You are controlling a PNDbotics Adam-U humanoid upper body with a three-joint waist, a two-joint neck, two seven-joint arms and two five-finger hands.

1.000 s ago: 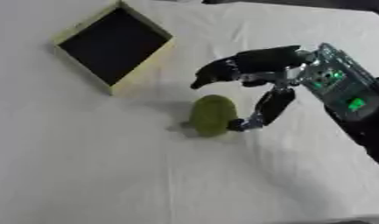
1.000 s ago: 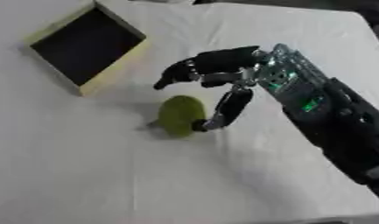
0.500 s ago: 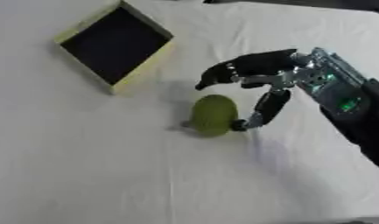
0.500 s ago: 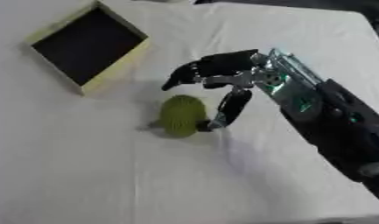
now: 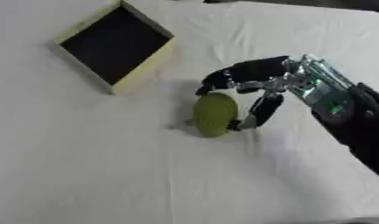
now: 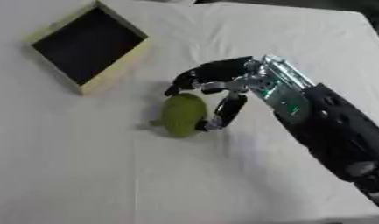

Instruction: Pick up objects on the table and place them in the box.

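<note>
Here the fingers (image 5: pixel 222 78) of the right hand (image 5: pixel 257 76) arch over the far top of the olive-green, egg-shaped fruit (image 5: pixel 214 114), while the thumb (image 5: pixel 257 113) reaches down with its tip against the fruit's right flank. They are spread about as wide as the fruit and curl round it, though the upper fingers may sit just short of the skin; I cannot tell whether they touch. Nothing suggests the fruit is off the cloth yet.

The fruit lies on the white cloth-covered tabletop (image 5: pixel 108 175), near the middle, with the shallow cream-walled, black-lined square box (image 5: pixel 115 46) well apart up and to the left. No left hand shows.

It looks smooth and rounded, probably light and fairly stiff, so it is likely to roll or squirt out of a pinch set too near an end. The best hold would be across its widest part, thumb on one flank and fingers opposite.

Its long axis runs roughly from left to right across the tabletop, tilted slightly, with what looks like a small nub low on its left side.
</note>
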